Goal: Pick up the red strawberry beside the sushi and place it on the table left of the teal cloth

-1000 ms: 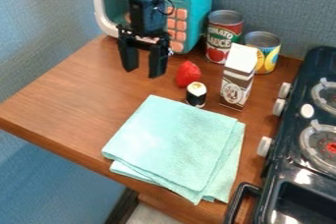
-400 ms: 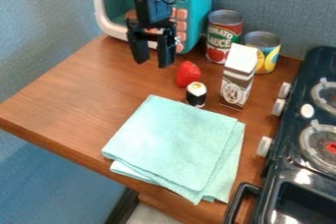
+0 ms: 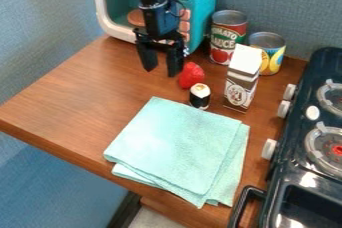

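Observation:
The black gripper [image 3: 161,72] hangs open over the wooden counter, in front of the teal toy microwave, with nothing between its fingers. Its finger on the right in the view is closest to a red strawberry-like toy [image 3: 192,75]. Just below that toy stands a small sushi roll [image 3: 200,96] with a white top and a dark band. A brown and white carton [image 3: 242,79] stands upright to the right. The folded mint-green cloth [image 3: 177,144] lies flat on the counter in front of the sushi roll.
Behind the gripper is the teal microwave [image 3: 198,2]. A tomato sauce can [image 3: 228,37] and a yellow-labelled can [image 3: 268,53] stand behind the carton. A dark toy stove [image 3: 304,147] runs along the right side of the wooden counter [image 3: 73,97].
The gripper has moved right in the view, rising a little and then lowering, and now hangs nearer the red toy. The objects on the counter have kept their places.

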Controlling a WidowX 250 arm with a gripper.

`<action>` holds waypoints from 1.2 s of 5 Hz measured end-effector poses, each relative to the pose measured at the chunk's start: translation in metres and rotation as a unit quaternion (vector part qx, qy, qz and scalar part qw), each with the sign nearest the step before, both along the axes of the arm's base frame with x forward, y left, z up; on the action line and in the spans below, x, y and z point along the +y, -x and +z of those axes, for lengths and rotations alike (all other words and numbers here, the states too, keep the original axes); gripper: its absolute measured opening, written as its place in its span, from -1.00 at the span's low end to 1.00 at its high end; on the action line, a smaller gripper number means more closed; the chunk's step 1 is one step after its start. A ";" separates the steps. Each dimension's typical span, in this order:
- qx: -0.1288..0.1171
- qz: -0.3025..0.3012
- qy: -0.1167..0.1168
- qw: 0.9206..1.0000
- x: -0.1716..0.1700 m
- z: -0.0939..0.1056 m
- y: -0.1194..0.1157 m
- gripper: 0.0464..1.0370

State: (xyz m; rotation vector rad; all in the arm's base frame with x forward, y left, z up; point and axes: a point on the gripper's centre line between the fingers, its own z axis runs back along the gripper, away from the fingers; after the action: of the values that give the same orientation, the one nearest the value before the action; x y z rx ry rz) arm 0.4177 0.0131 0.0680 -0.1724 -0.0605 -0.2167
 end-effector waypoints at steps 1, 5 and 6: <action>-0.027 -0.006 0.014 1.000 -0.013 -0.009 -0.005 0.93; -0.051 0.017 -0.004 0.999 -0.023 -0.010 -0.034 0.93; -0.042 0.024 -0.007 0.999 -0.024 -0.015 -0.035 0.93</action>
State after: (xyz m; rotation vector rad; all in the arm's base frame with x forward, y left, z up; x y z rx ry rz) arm 0.4525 -0.0112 0.0528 -0.1473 -0.1464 -0.1764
